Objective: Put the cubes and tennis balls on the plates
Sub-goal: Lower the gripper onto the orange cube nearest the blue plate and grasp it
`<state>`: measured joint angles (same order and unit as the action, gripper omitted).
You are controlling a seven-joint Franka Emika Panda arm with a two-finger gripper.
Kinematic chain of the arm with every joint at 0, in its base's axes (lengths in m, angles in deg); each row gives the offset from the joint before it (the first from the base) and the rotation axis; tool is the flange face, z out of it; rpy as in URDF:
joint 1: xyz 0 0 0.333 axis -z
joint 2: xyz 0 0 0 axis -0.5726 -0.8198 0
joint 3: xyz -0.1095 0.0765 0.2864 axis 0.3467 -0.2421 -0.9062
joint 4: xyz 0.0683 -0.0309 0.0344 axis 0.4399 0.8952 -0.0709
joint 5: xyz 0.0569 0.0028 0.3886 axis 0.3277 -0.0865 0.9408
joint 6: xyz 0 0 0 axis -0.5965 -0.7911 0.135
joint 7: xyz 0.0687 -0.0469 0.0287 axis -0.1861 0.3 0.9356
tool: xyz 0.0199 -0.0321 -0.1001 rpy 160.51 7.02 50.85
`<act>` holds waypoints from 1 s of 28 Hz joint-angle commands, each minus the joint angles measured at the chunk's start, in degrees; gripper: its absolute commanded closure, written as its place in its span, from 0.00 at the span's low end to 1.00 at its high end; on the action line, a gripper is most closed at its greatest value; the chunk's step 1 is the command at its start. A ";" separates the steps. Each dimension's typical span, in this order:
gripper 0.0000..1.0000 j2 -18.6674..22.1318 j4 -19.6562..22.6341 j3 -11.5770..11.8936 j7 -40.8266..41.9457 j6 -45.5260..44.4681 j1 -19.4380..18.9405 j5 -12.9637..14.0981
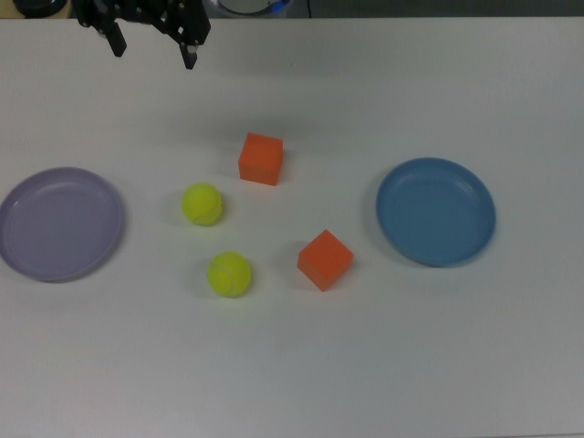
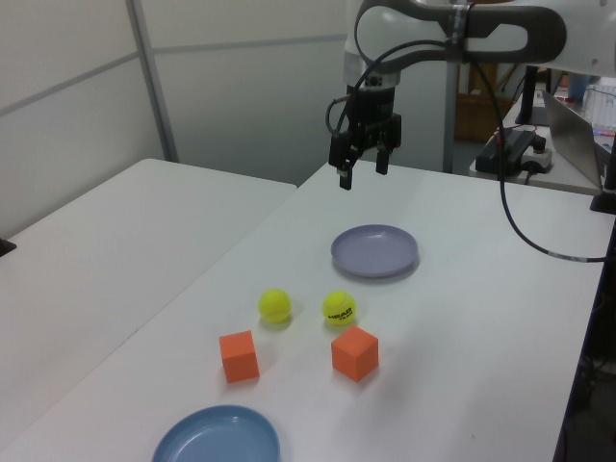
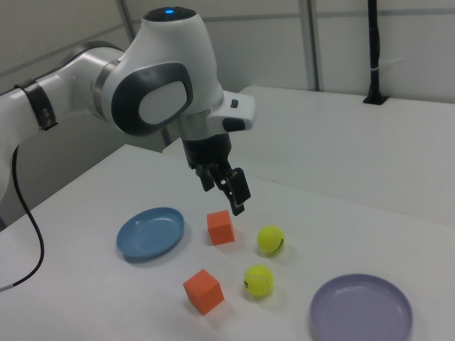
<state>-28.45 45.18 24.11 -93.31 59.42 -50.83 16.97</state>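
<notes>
One end effector (image 1: 153, 50), fingers spread wide and empty, hangs at the top view's upper left. Mid-frame on the tabletop (image 1: 292, 365): two cubes (image 1: 261, 159) (image 1: 325, 260), two tennis balls (image 1: 202, 203) (image 1: 229, 274). Lavender plate (image 1: 60, 224) far left, blue plate (image 1: 436, 211) right, both bare.

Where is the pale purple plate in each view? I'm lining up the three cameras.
Top view: the pale purple round plate lies at the left edge.
Left view: centre, beyond the balls.
Right view: bottom right corner.
Shared landmark: the two yellow-green tennis balls lie between it and the two orange cubes.
</notes>
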 commanded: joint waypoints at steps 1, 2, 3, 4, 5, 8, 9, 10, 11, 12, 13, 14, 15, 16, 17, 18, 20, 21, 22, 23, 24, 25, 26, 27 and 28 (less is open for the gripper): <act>0.00 -2.41 0.18 -1.09 3.22 7.74 -0.53 2.40; 0.00 -3.06 0.18 -1.19 3.96 8.88 -0.53 3.91; 0.00 -3.94 0.01 -1.19 4.75 9.85 -0.53 5.58; 0.00 -4.90 -0.08 -1.19 5.54 10.56 -0.53 7.07; 0.00 -5.69 -0.17 -1.19 6.42 11.17 -0.53 7.87; 0.00 -7.80 -0.78 -2.15 12.30 13.11 -0.89 9.20; 0.00 -8.51 -0.96 -2.76 13.79 13.72 -0.89 9.29; 0.00 -9.04 -0.96 -3.29 15.03 14.25 -0.89 9.29; 0.00 -9.91 -1.14 -4.43 17.39 14.86 -0.89 9.11; 0.00 -10.53 -1.31 -5.05 18.63 15.22 -0.89 9.11; 0.00 -11.15 -1.49 -5.58 20.03 15.48 -0.89 8.94; 0.00 -11.76 -1.66 -6.10 21.53 15.83 -0.89 8.85; 0.00 -12.29 -1.75 -6.63 22.93 16.19 -0.89 8.85; 0.00 -12.90 -1.75 -7.16 24.17 16.62 -0.97 8.85; 0.00 -14.04 -1.84 -8.12 26.88 17.41 -0.97 8.50; 0.00 -14.49 -1.84 -8.56 28.38 18.03 -1.06 8.41; 0.00 -15.45 -1.84 -9.27 30.76 19.70 -1.41 8.41; 0.00 -16.07 -1.84 -9.36 31.55 20.66 -1.67 8.41; 0.00 -17.03 -1.84 -9.53 33.04 23.02 -1.85 8.41; 0.00 -17.48 -1.84 -9.80 33.66 24.18 -2.11 8.41; 0.00 -18.00 -1.84 -10.15 34.28 25.23 -2.38 8.32; 0.00 -18.44 -1.84 -10.33 34.98 26.11 -2.47 8.15; 0.00 -18.88 -1.84 -10.41 35.86 26.82 -2.56 7.88; 0.00 -19.76 -1.84 -10.59 37.70 27.61 -2.90 6.92; 0.00 -20.29 -1.84 -10.68 38.41 27.88 -3.17 6.57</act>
<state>-45.75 44.91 13.73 -60.07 84.92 -53.04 24.98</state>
